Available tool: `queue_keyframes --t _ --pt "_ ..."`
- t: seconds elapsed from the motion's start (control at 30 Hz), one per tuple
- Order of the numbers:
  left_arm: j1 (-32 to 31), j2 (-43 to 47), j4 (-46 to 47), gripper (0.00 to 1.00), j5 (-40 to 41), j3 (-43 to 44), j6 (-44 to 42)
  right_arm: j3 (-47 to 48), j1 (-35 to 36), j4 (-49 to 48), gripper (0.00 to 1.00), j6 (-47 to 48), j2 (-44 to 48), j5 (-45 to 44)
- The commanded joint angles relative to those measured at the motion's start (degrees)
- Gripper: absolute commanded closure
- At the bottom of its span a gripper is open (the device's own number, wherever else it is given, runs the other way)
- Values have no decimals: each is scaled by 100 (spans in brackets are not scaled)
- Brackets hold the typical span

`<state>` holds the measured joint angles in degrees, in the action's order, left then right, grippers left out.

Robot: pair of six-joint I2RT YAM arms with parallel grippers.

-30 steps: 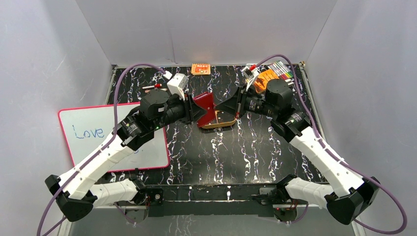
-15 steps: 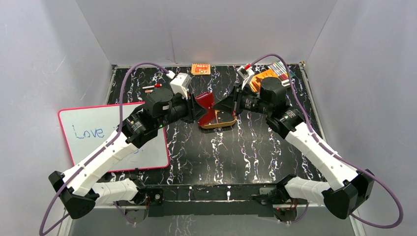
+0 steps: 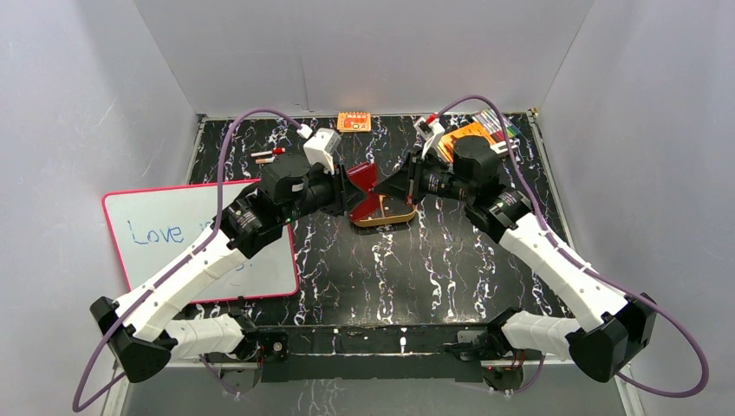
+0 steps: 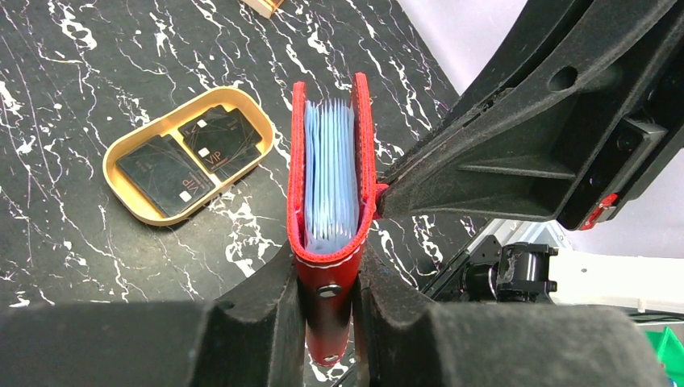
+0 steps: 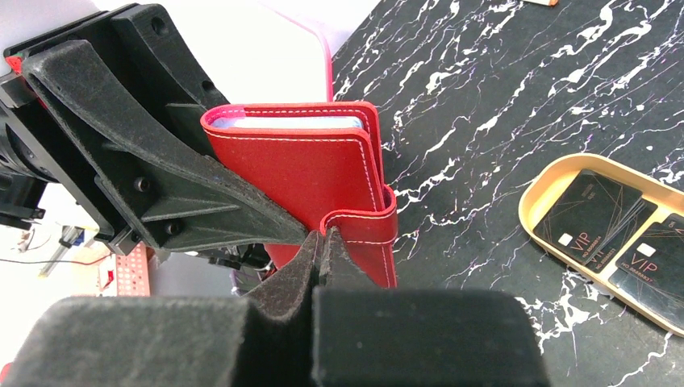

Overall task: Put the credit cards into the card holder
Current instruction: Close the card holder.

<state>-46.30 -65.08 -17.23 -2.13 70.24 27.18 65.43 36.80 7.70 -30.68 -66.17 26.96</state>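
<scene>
Both arms are holding the one red card holder (image 3: 361,184) almost still, above mid-table. Its spine sits clamped in the left gripper (image 4: 329,278); the right gripper (image 5: 323,240) pinches the snap tab, jaws fully closed. White stitching, pale blue sleeves inside. Two dark credit cards (image 4: 165,173) lie in one tan tray (image 4: 121,153) at mid-table

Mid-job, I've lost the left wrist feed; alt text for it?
Left gripper clamps the spine of a red leather-like folding card holder, pale blue sleeves showing; right gripper pinches its tab. To its left, a tan oval tray holds two dark credit cards.
</scene>
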Motion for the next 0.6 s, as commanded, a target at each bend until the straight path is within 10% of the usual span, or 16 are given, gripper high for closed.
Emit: queue_keyframes --t 0.0,0.57 --pt "0 43 309 100 55 297 -39 397 188 68 100 188 -33 30" --pt "-1 22 302 100 84 292 -37 608 546 385 100 505 -145 -339"
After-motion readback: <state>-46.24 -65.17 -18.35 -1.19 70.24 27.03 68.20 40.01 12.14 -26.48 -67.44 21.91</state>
